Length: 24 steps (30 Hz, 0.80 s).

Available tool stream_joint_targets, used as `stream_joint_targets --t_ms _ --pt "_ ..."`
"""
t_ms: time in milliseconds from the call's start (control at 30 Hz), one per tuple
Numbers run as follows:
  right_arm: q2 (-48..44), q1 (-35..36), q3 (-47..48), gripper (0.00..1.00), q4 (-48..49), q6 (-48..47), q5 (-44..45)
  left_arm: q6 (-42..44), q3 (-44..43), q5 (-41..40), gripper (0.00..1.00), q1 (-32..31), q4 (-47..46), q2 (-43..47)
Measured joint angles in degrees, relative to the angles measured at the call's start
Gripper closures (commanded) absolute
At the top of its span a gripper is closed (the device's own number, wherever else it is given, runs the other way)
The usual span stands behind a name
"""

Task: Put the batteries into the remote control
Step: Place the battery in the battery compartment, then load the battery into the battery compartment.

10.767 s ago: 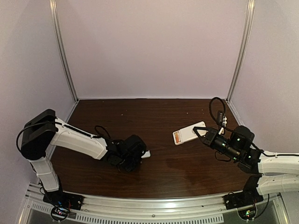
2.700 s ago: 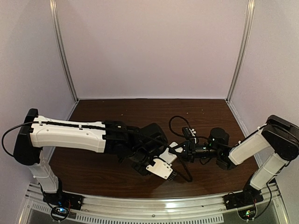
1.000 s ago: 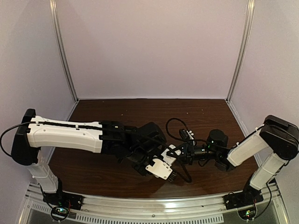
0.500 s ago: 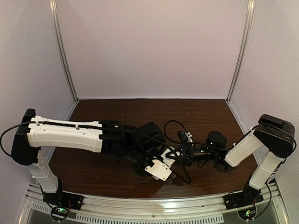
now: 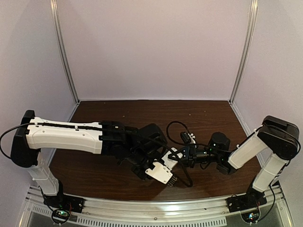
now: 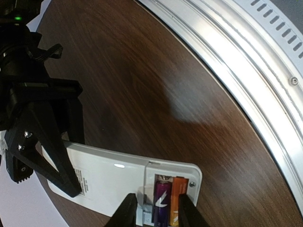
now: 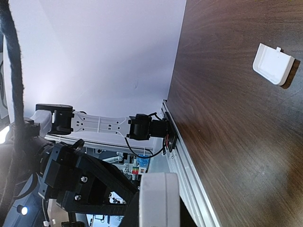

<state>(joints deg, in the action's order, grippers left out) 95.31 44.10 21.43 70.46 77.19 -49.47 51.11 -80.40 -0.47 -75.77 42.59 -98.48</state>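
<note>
The remote control [image 6: 109,182] is held above the wooden table [image 6: 156,85], its far end clamped between the narrowly set fingers of the right gripper [image 5: 182,156]. The purple battery [image 6: 161,201] and the orange battery [image 6: 178,196] are seated side by side in its open bay and are straddled by the partly spread fingertips of the left gripper [image 6: 156,210]. A white battery cover [image 7: 273,64] is seen lying flat on the table.

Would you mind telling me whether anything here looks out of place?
The battery cover lies alone on the table, apart from the remote control, whose bay stands open with the purple battery and orange battery showing. Nothing else stands out.
</note>
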Motion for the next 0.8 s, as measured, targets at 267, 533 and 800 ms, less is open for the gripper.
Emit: stream_joint_targets --t_ms 267,533,800 --pt "-1.1 -1.2 0.0 1.00 -0.1 -0.4 0.1 -3.0 0.0 -1.4 0.64 0.1 2.6 1.3" --pt "-3.2 -2.8 0.0 1.00 0.6 -0.7 0.4 -13.6 2.1 -6.7 0.24 1.7 -7.0 12.3" --pt "-12.4 -4.0 1.4 1.00 -8.7 -6.9 1.6 -33.8 9.2 -9.4 0.22 11.6 -20.7 24.6"
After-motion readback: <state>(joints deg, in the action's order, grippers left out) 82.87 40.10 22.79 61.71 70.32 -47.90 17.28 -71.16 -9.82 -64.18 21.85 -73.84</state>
